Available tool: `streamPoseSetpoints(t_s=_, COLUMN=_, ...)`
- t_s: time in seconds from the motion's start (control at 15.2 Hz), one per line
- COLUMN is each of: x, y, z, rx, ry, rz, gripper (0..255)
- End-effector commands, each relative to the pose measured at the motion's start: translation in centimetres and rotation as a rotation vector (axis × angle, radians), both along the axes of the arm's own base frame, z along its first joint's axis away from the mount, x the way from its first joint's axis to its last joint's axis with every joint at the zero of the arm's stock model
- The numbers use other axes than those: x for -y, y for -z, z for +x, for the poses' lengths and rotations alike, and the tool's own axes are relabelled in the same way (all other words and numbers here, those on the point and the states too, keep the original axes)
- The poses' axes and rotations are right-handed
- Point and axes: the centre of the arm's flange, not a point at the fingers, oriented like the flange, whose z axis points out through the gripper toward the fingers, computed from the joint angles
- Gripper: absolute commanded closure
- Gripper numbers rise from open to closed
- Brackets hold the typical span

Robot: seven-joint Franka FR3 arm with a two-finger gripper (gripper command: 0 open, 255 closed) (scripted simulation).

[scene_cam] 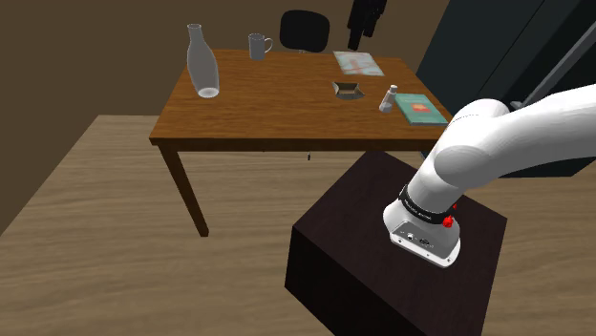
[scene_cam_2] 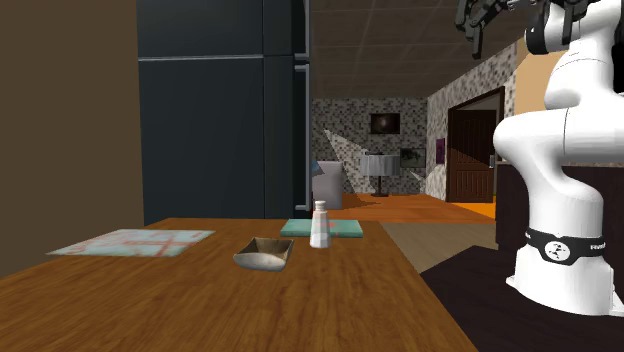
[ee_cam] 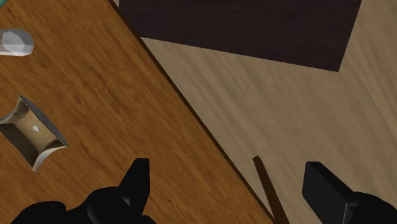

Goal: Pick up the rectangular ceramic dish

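Nothing of the pick is done yet: the rectangular dish [ee_cam: 32, 130] rests open side up on the bench [ee_cam: 108, 95], near a small white shaker [ee_cam: 16, 42], and the tool [ee_cam: 230, 182] hangs high over the bench's edge, well apart from the dish, with its fingers spread and nothing between them. The whole approach, the descent, the closing and the lift are left. The dish's long axis appears to run roughly along the bench edge facing the stand [scene_cam: 401, 258], slightly skewed.

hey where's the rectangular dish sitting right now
On the wooden table, in the shoulder view's right half: the dish lies just left of the white shaker, with the printed sheet behind it.
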Motion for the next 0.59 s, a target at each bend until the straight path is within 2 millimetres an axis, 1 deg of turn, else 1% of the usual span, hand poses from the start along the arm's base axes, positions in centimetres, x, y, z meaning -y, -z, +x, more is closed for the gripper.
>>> streamPoseSetpoints(t_s=0.0, x=0.0, y=0.0, z=0.0, rx=0.0, ry=0.0, rz=0.0, gripper=0)
streamPoseSetpoints(t_s=0.53, x=9.1, y=4.7, z=4.4, rx=-0.017, ry=0.043, rz=0.039, gripper=0)
